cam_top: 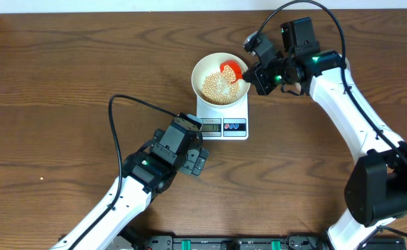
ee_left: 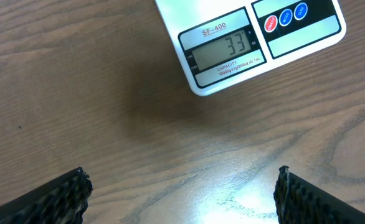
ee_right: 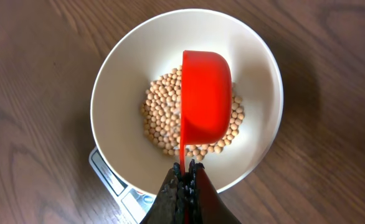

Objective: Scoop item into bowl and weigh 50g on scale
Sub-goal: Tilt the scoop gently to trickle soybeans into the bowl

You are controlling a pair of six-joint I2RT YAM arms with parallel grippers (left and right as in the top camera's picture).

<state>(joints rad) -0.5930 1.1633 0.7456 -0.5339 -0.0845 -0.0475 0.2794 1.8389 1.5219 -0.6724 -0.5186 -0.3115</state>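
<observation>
Overhead: one white bowl (cam_top: pixel 207 66) sits on one scale (cam_top: pixel 223 119). One pile of beans (cam_top: pixel 216 87) inside, too many to count. One red scoop (cam_top: pixel 231 69) over the bowl's 2 o'clock side, handle pinched in the right gripper (cam_top: pixel 248 75). Left gripper (cam_top: pixel 198 162) at the scale's 7 o'clock, just off its corner. Table (cam_top: pixel 57 76) is bare wood out to 9 o'clock.

Left wrist: fingers (ee_left: pixel 58 196) spread wide, only wood between them. Scale corner at 1 o'clock, display (ee_left: pixel 225 51) reads 33. Three round buttons (ee_left: pixel 286 17): one red, two blue.

Right wrist: jaws clamped on the scoop handle at 6 o'clock. Scoop tipped on its side above the beans, well inside the rim.
</observation>
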